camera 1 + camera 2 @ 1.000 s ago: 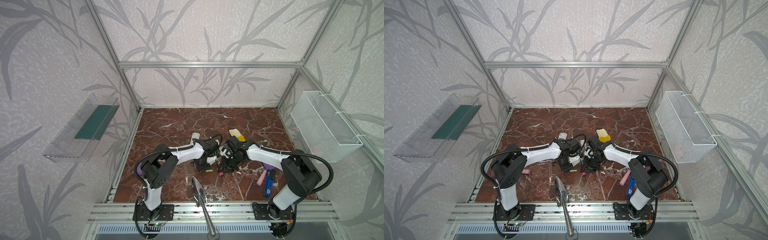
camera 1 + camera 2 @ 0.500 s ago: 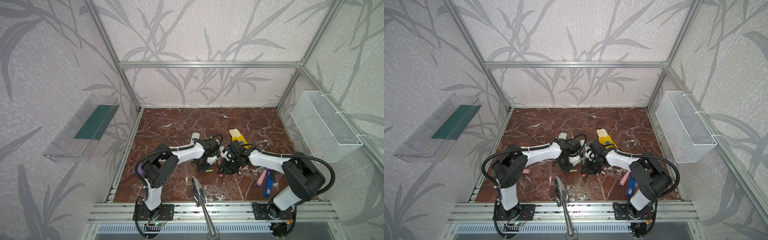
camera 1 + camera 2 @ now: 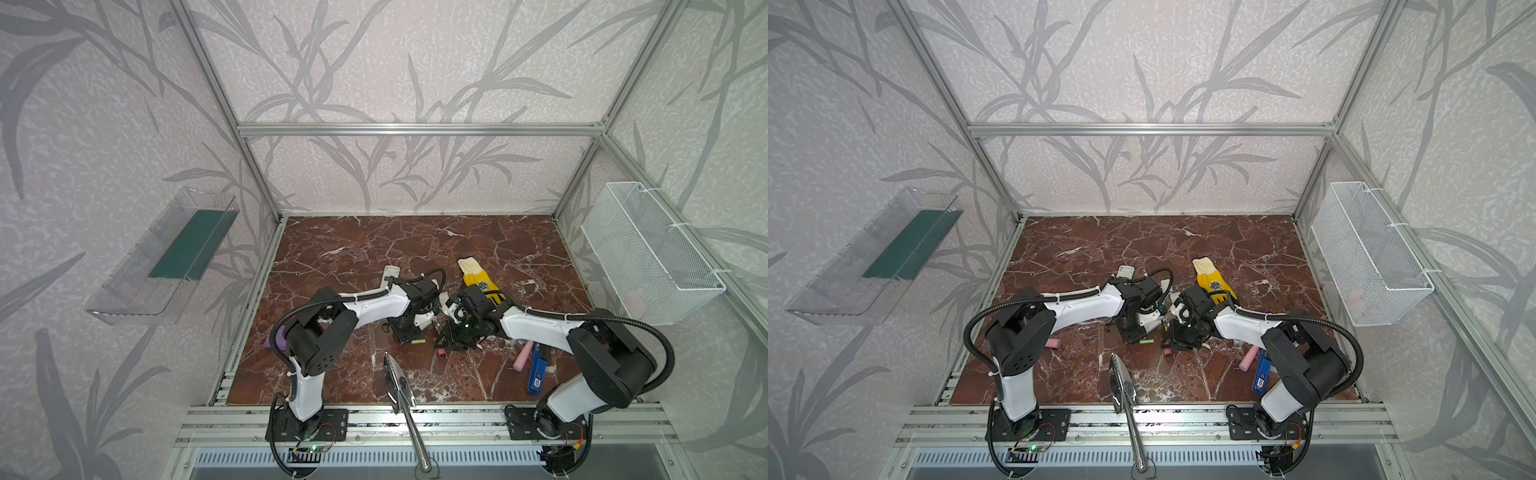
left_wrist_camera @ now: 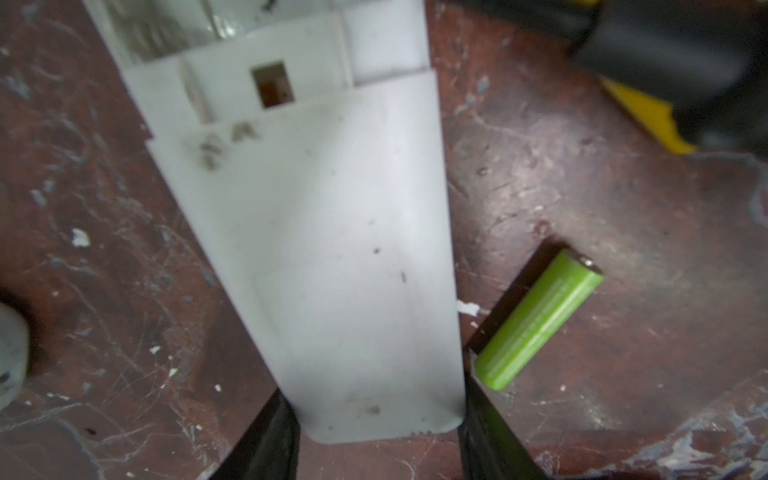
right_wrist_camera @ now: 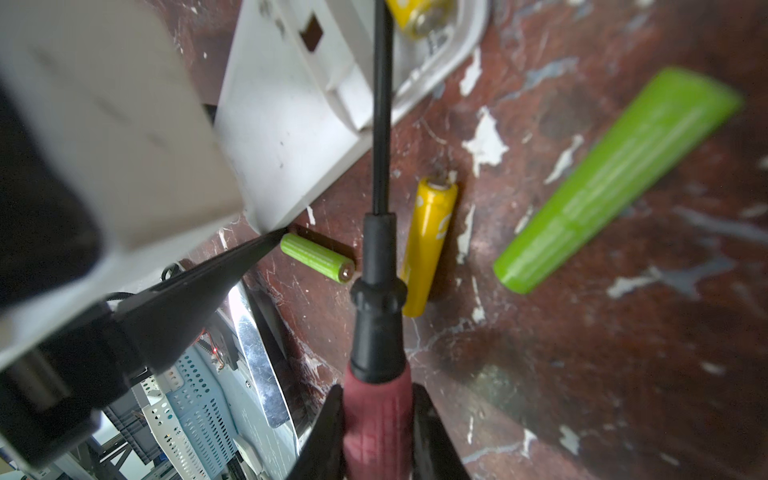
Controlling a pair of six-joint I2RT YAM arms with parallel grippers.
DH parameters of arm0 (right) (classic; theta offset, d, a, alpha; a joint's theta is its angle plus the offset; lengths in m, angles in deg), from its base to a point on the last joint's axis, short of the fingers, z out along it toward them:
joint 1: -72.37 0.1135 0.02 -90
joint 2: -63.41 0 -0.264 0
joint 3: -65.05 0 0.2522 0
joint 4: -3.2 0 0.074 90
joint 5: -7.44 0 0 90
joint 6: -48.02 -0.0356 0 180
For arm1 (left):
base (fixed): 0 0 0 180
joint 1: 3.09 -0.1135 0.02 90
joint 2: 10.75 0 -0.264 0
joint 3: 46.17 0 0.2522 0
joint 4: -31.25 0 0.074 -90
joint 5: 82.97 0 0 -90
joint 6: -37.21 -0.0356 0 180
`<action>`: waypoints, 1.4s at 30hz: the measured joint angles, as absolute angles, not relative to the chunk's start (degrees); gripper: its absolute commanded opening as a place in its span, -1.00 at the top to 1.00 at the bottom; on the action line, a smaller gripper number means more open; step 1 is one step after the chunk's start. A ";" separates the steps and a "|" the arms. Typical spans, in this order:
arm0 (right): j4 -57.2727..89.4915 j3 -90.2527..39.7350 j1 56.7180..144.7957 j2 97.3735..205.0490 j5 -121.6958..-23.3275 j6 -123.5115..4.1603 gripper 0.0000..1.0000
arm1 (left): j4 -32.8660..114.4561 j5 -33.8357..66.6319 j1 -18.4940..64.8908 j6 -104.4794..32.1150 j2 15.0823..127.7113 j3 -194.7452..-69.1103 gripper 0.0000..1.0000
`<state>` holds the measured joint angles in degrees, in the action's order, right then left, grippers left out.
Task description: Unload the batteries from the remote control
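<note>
My left gripper (image 4: 376, 409) is shut on the white remote control (image 4: 324, 249), which lies back up with its battery bay uncovered. One lime green battery (image 4: 538, 320) lies on the floor right beside a left finger, seen also in both top views (image 3: 418, 341) (image 3: 1146, 341). My right gripper (image 5: 376, 399) is shut on the pink-handled screwdriver (image 5: 374, 324), whose shaft reaches over the remote (image 5: 291, 124) toward a yellow battery (image 5: 415, 12) in the bay. A loose yellow battery (image 5: 428, 245) and another lime green one (image 5: 615, 178) lie on the floor.
A yellow glove (image 3: 478, 278) lies behind the right gripper. A second white remote (image 3: 390, 273) sits behind the left arm. A pink cylinder and a blue item (image 3: 537, 372) lie front right. A metal tool (image 3: 397, 380) juts in from the front edge. A wire basket (image 3: 648, 253) hangs right.
The right arm has shifted slightly with the screwdriver still in its grip. The left arm and the remote have not visibly moved.
</note>
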<state>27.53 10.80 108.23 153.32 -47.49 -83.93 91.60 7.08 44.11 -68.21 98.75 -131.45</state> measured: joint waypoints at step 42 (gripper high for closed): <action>21.12 16.55 110.22 147.00 -54.07 -83.54 1.00 | 93.02 7.08 44.09 -68.76 99.40 -132.35 -0.05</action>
<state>21.12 16.55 110.22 147.00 -54.07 -83.54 93.02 7.08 44.09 -68.76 99.40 -132.35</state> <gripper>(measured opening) 0.240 0.528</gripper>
